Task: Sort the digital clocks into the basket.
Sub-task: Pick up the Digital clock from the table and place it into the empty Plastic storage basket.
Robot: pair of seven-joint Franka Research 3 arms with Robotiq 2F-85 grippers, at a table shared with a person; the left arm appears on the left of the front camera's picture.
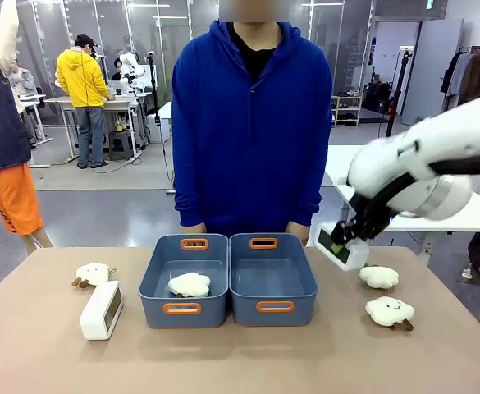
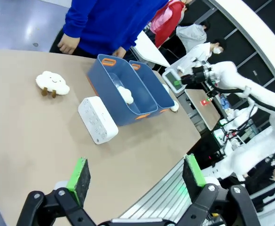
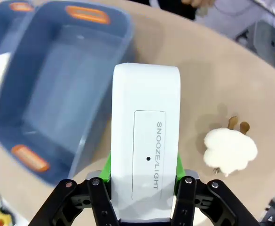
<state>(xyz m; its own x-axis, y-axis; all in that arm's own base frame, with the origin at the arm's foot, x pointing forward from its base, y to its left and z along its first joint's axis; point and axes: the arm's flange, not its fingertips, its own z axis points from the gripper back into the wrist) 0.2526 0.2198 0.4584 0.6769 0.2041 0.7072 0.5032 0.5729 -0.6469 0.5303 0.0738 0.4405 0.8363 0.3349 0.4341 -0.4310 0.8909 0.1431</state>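
Front view: the right pincer (image 1: 343,241) is pinching a white clock (image 1: 352,256) in the air at 3 o'clock of the right-hand basket (image 1: 307,284), clear of its rim. The clock is tilted, its dark face turned toward 8 o'clock and its long axis slanting from 10 to 4 o'clock. Two plush toys (image 1: 379,277) (image 1: 390,311) lie on the counter (image 1: 240,361) below it, at 5 o'clock. The second clock (image 1: 102,310) rests on the counter at 8 o'clock of the left-hand basket (image 1: 153,283), near it but apart, with its long axis running 1 to 7 o'clock. A toy (image 1: 189,285) lies inside that basket, and the counter's near strip is bare. Left wrist view: the left pincer (image 2: 136,175) hangs spread wide over bare counter near its edge. The second clock lies at 11 o'clock with its buttoned side up, just beside the basket wall. Right wrist view: the green pads (image 3: 106,165) press both long sides of the held clock, whose long axis runs straight along them toward 12 o'clock. The snooze panel faces the camera. The right-hand basket lies open at 10 o'clock, and a toy (image 3: 230,149) lies at 3 o'clock.
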